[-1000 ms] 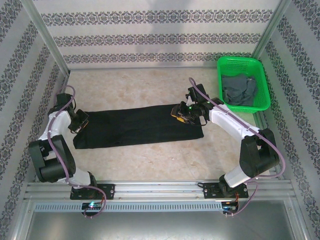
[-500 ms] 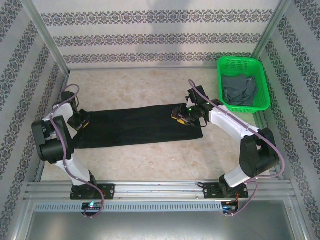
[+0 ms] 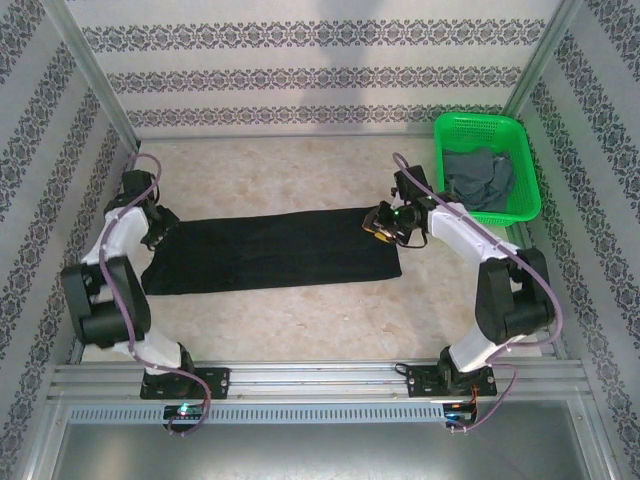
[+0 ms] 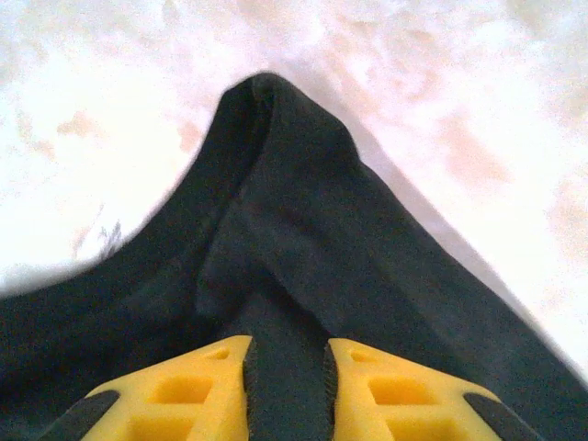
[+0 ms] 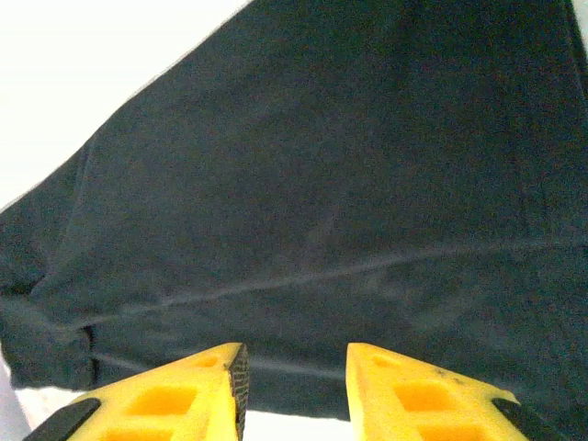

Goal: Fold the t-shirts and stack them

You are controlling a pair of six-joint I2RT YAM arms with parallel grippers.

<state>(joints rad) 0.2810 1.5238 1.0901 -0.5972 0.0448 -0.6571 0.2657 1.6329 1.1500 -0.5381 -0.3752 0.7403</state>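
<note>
On the pale marbled table [image 3: 300,320], the black t-shirt [image 3: 270,250] lies folded into a long flat band running left to right between the two arms. The left gripper [image 3: 165,233] is at the band's left end; in its wrist view a raised ridge of black cloth runs into the narrow gap between its yellow fingers [image 4: 197,386], and whether the jaws pinch it cannot be told. The right gripper [image 3: 383,225] hovers over the band's right end, jaws apart with nothing between them. Farther back on the right, a crumpled dark grey t-shirt [image 3: 478,180] lies in the green mesh basket [image 3: 443,160].
</note>
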